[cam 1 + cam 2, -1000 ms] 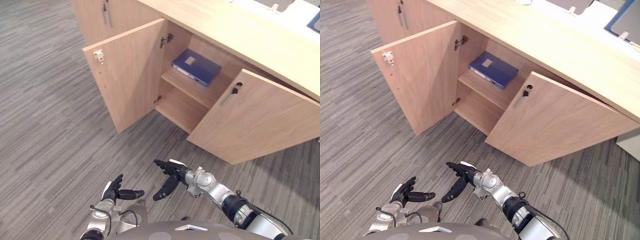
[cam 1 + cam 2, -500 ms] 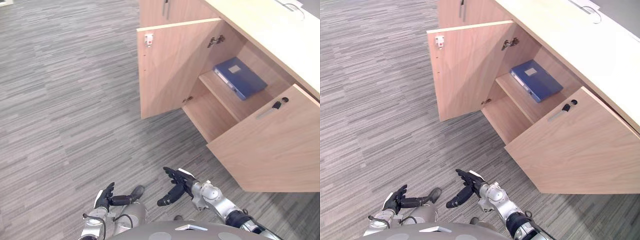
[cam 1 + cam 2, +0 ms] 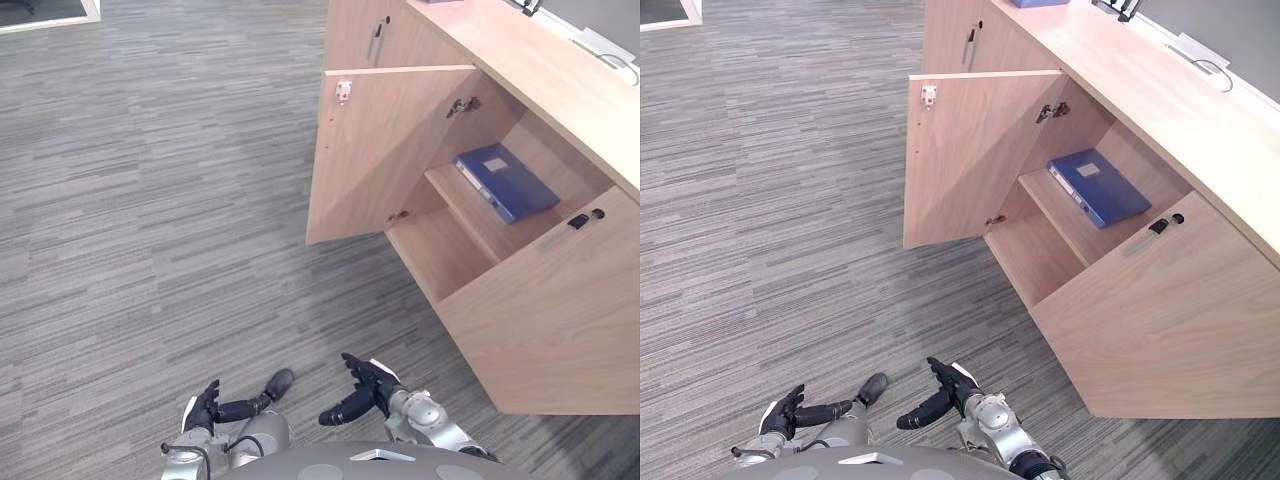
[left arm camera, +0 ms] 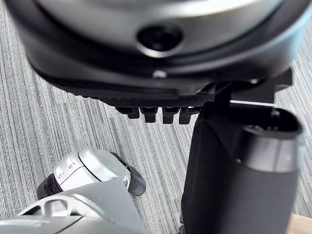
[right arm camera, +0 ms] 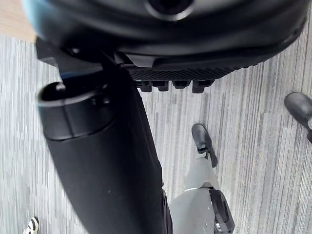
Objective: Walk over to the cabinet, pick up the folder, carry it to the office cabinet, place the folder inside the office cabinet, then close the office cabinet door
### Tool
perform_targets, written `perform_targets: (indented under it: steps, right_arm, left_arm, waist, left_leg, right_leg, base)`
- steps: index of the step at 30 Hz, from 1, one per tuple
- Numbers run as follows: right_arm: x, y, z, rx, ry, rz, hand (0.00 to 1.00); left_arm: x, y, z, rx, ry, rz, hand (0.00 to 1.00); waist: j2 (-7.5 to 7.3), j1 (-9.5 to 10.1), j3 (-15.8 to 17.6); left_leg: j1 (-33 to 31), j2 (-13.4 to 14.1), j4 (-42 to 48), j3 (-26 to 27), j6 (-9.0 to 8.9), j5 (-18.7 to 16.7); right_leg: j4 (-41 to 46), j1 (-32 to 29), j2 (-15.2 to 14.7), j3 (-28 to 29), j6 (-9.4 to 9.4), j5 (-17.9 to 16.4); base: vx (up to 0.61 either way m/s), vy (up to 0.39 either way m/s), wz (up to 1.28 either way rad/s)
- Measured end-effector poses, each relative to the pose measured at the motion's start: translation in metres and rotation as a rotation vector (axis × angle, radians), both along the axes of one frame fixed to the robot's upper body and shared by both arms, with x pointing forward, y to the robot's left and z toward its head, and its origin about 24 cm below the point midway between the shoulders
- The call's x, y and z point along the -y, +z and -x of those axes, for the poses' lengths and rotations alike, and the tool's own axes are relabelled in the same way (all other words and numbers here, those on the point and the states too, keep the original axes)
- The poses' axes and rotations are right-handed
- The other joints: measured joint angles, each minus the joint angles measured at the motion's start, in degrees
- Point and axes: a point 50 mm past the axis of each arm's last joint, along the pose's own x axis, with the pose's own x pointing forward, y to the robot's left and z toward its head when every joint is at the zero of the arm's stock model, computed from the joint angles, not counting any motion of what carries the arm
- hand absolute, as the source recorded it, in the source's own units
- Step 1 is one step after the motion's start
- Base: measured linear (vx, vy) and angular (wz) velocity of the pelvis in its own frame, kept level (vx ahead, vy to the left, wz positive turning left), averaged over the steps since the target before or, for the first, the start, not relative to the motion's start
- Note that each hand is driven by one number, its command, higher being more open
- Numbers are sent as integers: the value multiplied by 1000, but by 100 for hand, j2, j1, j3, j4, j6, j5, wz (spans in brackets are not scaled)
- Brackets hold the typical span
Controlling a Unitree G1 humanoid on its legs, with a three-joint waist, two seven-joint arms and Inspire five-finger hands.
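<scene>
A blue folder point(image 3: 505, 183) lies flat on the upper shelf inside the light wooden cabinet point(image 3: 470, 250). Both cabinet doors are open: the left door point(image 3: 375, 150) stands swung wide, and the right door point(image 3: 560, 310) with a dark handle hangs out toward me. My left hand point(image 3: 205, 407) and right hand point(image 3: 365, 385) are held low over the carpet, well short of the cabinet, both open and empty. The left wrist view shows the left hand's thumb point(image 4: 234, 165) over carpet. In the right wrist view the right thumb point(image 5: 102, 146) does the same.
Grey striped carpet point(image 3: 150, 200) spreads wide to the left and front of the cabinet. The open right door juts into the floor space at the right. A closed door with a metal handle point(image 3: 376, 38) adjoins the open compartment. The wooden countertop point(image 3: 560, 90) runs above.
The whole view has swung, so the cabinet now sits further right and more carpet shows. Both hands keep the same open pose and sit lower in the picture.
</scene>
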Motion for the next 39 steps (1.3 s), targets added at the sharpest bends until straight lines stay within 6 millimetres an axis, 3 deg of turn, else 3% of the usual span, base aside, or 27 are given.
perform_targets:
  steps: [11, 12, 15, 17, 18, 19, 20, 23, 29, 31, 32, 33, 37, 38, 39]
  right_arm:
    - [6, 3, -8, 32, -42, 18, 100]
    - [5, 8, -12, 72, -58, 15, 100]
    - [7, 4, -4, 51, -68, 20, 100]
    - [7, 5, -3, 59, -75, 18, 100]
    - [9, 6, -5, 70, -77, 23, 100]
    - [8, 7, -6, 75, -72, 22, 100]
    - [1, 13, -12, 117, -58, 16, 100]
    - [-3, 28, -28, 205, -87, -12, 100]
    - [5, 41, -49, 280, -91, 3, 100]
    - [17, 39, -47, 272, -87, 36, 100]
    - [19, 38, -45, 266, -84, 43, 100]
    - [19, 35, -40, 247, -81, 45, 100]
    - [14, 31, -33, 222, -73, 29, 100]
    - [9, 31, -33, 220, -75, 10, 100]
    - [6, 32, -33, 220, -75, 0, 100]
  left_arm:
    - [-2, 5, -7, 49, 64, -14, 100]
    - [-3, 5, -7, 57, 98, -4, 100]
    - [-4, 5, -7, 63, 133, -3, 100]
    - [-6, 9, -13, 99, 150, -8, 100]
    - [-4, 14, -21, 152, 172, 0, 100]
    - [-4, 17, -24, 179, 187, 0, 100]
    - [-10, 21, -23, 209, 235, -16, 100]
    - [-13, 22, -22, 218, 308, -17, 100]
    - [1, 20, -28, 234, 328, 39, 100]
    - [12, 19, -32, 238, 303, 64, 100]
    - [13, 18, -29, 229, 300, 64, 100]
    - [9, 18, -24, 218, 302, 52, 100]
    - [-9, 28, -39, 273, 281, 3, 100]
    - [-13, 33, -45, 302, 275, -5, 100]
    - [-14, 35, -48, 312, 275, -8, 100]
  waist:
    - [-26, 4, -18]
    - [-22, -27, -18]
    - [-31, -70, -15]
    - [-71, -168, 70]
    - [-65, -167, 175]
    - [-75, -121, 186]
    - [-193, -38, 255]
    - [-297, -114, 330]
    - [-34, -147, 285]
    - [82, -131, 230]
    - [172, -115, 185]
    - [154, -113, 139]
    - [37, -155, 11]
    - [17, -150, -3]
    - [-3, -151, -16]
  left_leg:
    - [19, -167, 23, -109, -24, 161]
    - [24, -199, 22, 36, 38, 191]
    - [-1, -169, 24, 789, 206, 260]
    - [-328, -69, 460, 2054, 477, 28]
    - [-558, 264, 906, 3102, 507, -33]
    - [-671, 420, 1083, 3525, 513, -40]
    - [-702, 520, 1170, 3921, 532, -110]
    - [-661, 492, 1222, 3999, 550, -89]
    - [-771, 623, 1915, 4431, 488, -613]
    - [-1197, 633, 2974, 4372, 620, -1154]
    - [-1219, 647, 3182, 4323, 560, -1359]
    - [-1181, 601, 3308, 4472, 547, -1724]
    - [-1183, 556, 3098, 4915, 801, -1807]
    - [-1142, 535, 2999, 5029, 922, -1796]
    - [-1096, 512, 2909, 5108, 966, -1778]
  right_leg:
    - [-97, 290, -51, -338, 68, 1]
    - [-82, 367, -109, -474, 84, -6]
    - [-17, 435, -196, -565, 180, -76]
    - [6, 556, -289, -786, 180, -134]
    - [3, 606, -294, -832, 188, -127]
    - [0, 594, -311, -817, 204, -118]
    - [-4, 564, -383, -719, 266, -77]
    - [-2, 499, -464, -482, 350, 5]
    - [-22, 299, -649, 177, 524, 137]
    - [230, -67, -893, 512, 491, -65]
    - [307, -123, -943, 608, 444, -95]
    - [481, -259, -1097, 807, 280, -168]
    - [990, -927, -1312, 720, -410, 659]
    - [1020, -1029, -1375, 576, -514, 898]
    - [1031, -1071, -1424, 524, -493, 1019]
  base:
    - [60, -23, 16]
    - [-57, 77, 26]
    - [-30, 56, 31]
    - [29, -20, 50]
    - [26, -45, 40]
    - [35, 15, -3]
    - [38, 47, -31]
    - [68, 59, -25]
    - [-36, 85, -48]
    - [5, 198, -80]
    - [106, 239, -100]
    - [145, 208, -79]
    - [127, 268, -55]
    - [85, 234, -36]
    - [81, 185, -41]
